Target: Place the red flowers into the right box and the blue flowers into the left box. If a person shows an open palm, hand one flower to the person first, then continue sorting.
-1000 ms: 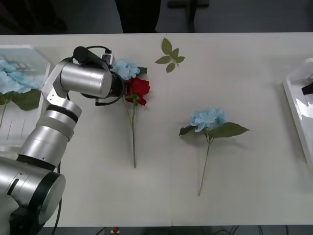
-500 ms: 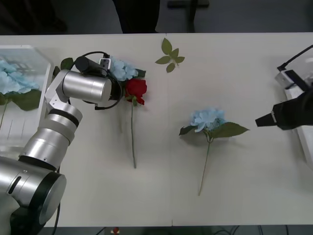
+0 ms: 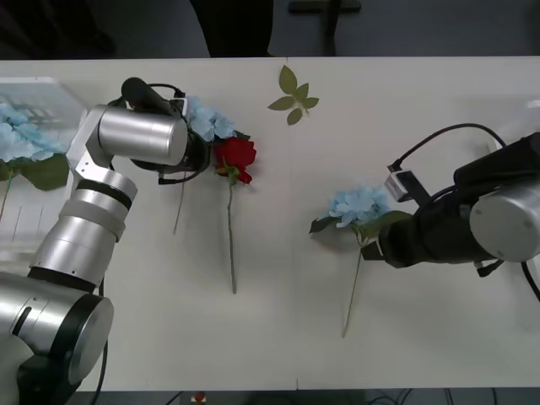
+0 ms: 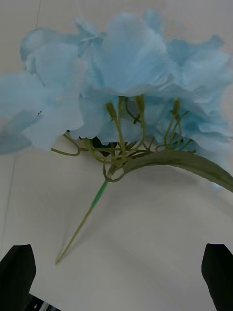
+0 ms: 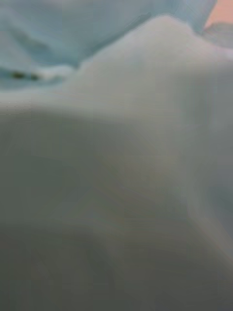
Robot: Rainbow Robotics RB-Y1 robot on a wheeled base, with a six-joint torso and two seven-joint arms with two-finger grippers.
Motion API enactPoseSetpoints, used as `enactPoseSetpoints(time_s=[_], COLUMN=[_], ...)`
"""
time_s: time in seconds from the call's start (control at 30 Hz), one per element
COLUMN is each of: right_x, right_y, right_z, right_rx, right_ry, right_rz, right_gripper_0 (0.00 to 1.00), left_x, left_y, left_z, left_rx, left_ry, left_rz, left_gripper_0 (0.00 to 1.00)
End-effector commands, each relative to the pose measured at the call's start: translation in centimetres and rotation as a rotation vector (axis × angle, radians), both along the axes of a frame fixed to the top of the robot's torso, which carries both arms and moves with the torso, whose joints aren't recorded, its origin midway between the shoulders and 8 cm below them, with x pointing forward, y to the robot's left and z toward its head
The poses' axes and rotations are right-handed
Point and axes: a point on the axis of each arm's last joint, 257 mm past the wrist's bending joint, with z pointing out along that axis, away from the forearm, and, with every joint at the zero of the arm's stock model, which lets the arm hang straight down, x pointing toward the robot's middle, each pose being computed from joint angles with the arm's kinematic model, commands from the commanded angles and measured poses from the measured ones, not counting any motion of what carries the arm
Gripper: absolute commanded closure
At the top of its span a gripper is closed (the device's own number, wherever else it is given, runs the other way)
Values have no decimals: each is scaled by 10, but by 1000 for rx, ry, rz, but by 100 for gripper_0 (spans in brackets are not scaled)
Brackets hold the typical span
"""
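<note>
Right of the rose (image 3: 237, 157), our right gripper (image 4: 116, 272) has fingers (image 4: 17, 267) spread around the mid-table blue flower (image 3: 358, 205), so we'd pinch high on its stem; the left gripper (image 3: 199, 152) is closed on the other blue flower (image 3: 209, 121).

1. A red rose (image 3: 237, 158) lies on the table, bloom toward the far edge, with its thin green stem running toward the near edge.
2. A pale-blue cluster (image 3: 209, 121) sits just beside the rose's bloom.
3. Another blue cluster (image 3: 358, 205) with broad green leaves lies mid-table.
4. The left box (image 3: 51, 94), translucent white, holds blue blooms (image 3: 18, 139).
</note>
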Motion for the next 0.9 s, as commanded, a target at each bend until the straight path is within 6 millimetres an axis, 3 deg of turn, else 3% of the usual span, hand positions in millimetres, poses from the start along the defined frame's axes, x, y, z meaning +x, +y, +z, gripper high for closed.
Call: enactPoseSetpoints(time_s=[0.03, 0.33, 0.43, 0.67, 0.9], right_x=[-6, -12, -11, -5, -2], right_y=[11, 25, 31, 44, 54], right_z=[-11, -40, -49, -67, -79], right_rx=[-14, -58, -69, -77, -80], right_ry=[-20, -41, -42, -56, -73], right_rz=[-30, -49, -61, -78, -78], right_gripper_0=[0, 0, 0, 0, 0], left_x=[-7, -53, -73, -107, -132], left_y=[-2, 28, 54, 134, 227], left_z=[57, 134, 166, 209, 212], left_rx=[-7, -14, -6, 23, 75], left_ry=[-56, -50, -57, -44, -68], left_rz=[-35, -19, -3, 17, 87], left_gripper_0=[100, 100, 100, 100, 100])
